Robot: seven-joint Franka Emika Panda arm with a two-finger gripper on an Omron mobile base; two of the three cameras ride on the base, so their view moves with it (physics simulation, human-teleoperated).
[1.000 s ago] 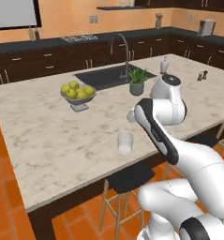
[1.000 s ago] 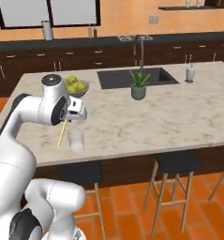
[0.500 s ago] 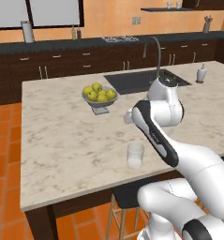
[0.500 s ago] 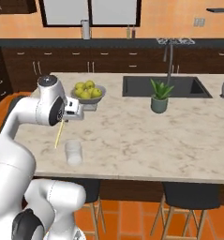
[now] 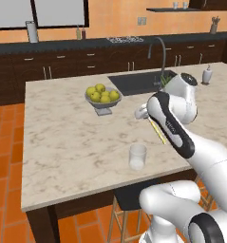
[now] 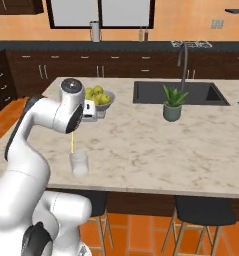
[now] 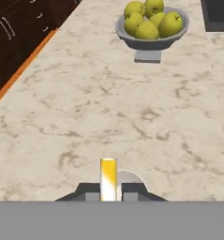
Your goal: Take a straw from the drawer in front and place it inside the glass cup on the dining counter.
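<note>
Clearly, the straw (image 7: 108, 178) is held between the two dark tips of the gripper (image 7: 108, 193), which are closed narrowly against its sides. Seen down the hand, it appears as a short yellow bar, deeper yellow at its top end and paler toward the fingers. From the left base view the straw (image 5: 157, 131) is seen as a very thin, straight, pale yellow stick slanting down from the hand, far slimmer than the arm behind it. In the right base view the straw (image 6: 72, 143) hangs nearly upright below the gripper (image 6: 76, 131), and its lower end is just above the rim of the glass cup (image 6: 79, 163).

The glass cup (image 5: 137, 157) is a small, clear, straight-sided tumbler standing upright on the dining counter (image 5: 67, 142), near the counter's front edge. Part of its pale rim (image 7: 128, 177) is seen just behind the straw in the hand view.

The dining counter (image 6: 156, 150) is a beige slab with light veining. A grey fruit bowl (image 5: 103, 98) of yellow-green fruit is set farther back on it, well apart from the cup. A small potted plant (image 6: 173, 103) is placed beside the dark sink (image 6: 178, 93).
</note>
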